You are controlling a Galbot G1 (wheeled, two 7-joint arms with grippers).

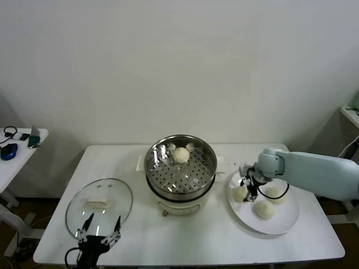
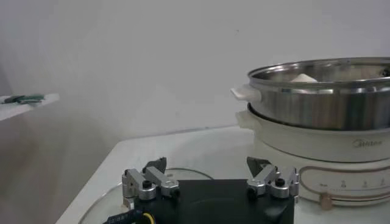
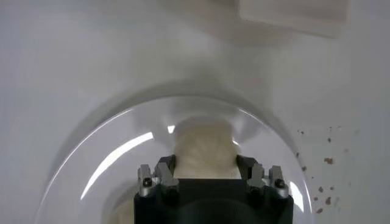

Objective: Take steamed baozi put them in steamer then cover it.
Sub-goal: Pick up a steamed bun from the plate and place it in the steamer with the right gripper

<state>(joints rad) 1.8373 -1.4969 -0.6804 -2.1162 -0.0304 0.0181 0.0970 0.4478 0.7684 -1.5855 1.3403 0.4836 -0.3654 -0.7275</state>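
Right gripper [image 1: 248,188] lowered, jaws closed on a baozi; left gripper [image 1: 100,232] parked, jaws apart.

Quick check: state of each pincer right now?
Left pincer: open, empty, at the near edge of the glass cover.
Right pincer: closed around a baozi on the white plate.

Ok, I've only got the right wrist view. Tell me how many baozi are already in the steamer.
Observer: One baozi, at the back of the steamer.
Operator: Count the plate.
Observer: Three on the plate; the right gripper grips the one nearest the steamer.
Operator: Find the cover.
Observer: The cover lies flat left of the steamer, with the left gripper open over its near edge.
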